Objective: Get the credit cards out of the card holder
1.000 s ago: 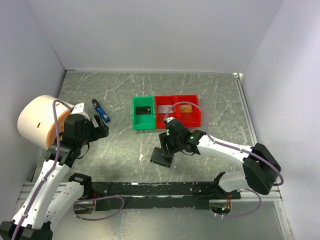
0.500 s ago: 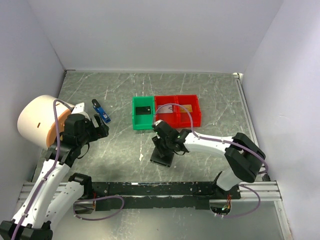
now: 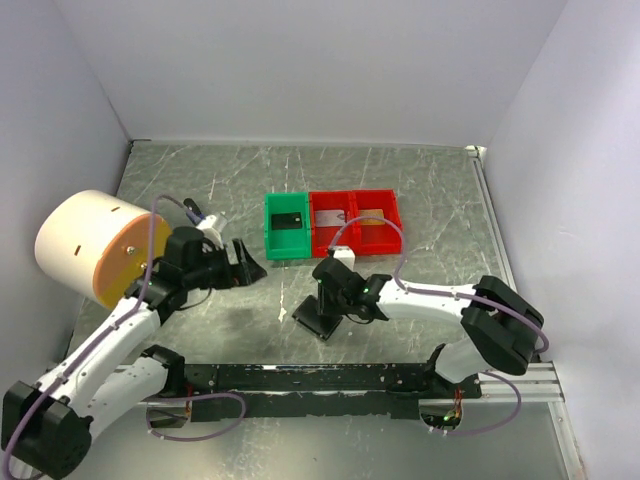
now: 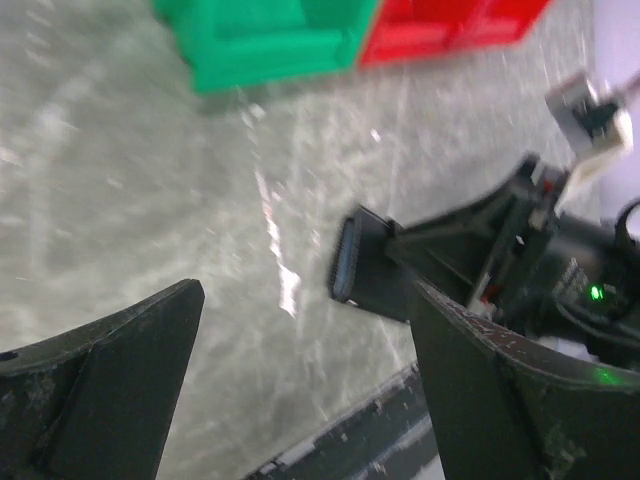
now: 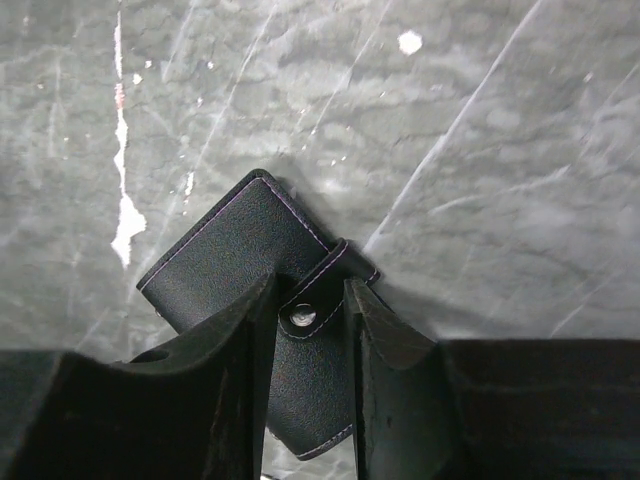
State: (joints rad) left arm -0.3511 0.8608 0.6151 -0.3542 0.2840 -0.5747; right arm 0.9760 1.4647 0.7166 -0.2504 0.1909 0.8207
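- Near the middle of the surface (image 3: 430, 190): the card holder (image 5: 225, 260), flat and folded shut, on the near side of the green bin (image 3: 272, 228) and the red bins (image 3: 400, 234), apart from both.
- Across its snap tab (image 5: 318, 278): the right claw (image 5: 308, 295), narrow, with one finger to each side of the stud (image 5: 300, 316) (already pinching or only just beside, cannot tell).
- To the left of the holder, apart from it: the left claw (image 3: 247, 264), spread wide and holding nothing.
- In the bins: credit cards (image 3: 288, 221), a dark one in the green and pale ones in the red. Any inside the holder hidden by the closed cover.
- Step in hand, as judged: freeing the snap so that the cover can fold back.
- For a clean release, pinch the tab by its two edges close to the stud, then lift straight up from the surface.
- Avoid a sideways tug, likely to drag the light holder across the smooth surface instead of popping the snap.
- Bring the left claw down onto the uncovered left part of the cover to pin the body during the pull (a second hold, not a second pull).
- Keep both fingers off the stud itself, since pressure there would probably press the snap shut.
- Check for a seated grip before lifting; a tab this thin may slip out between narrow fingers.
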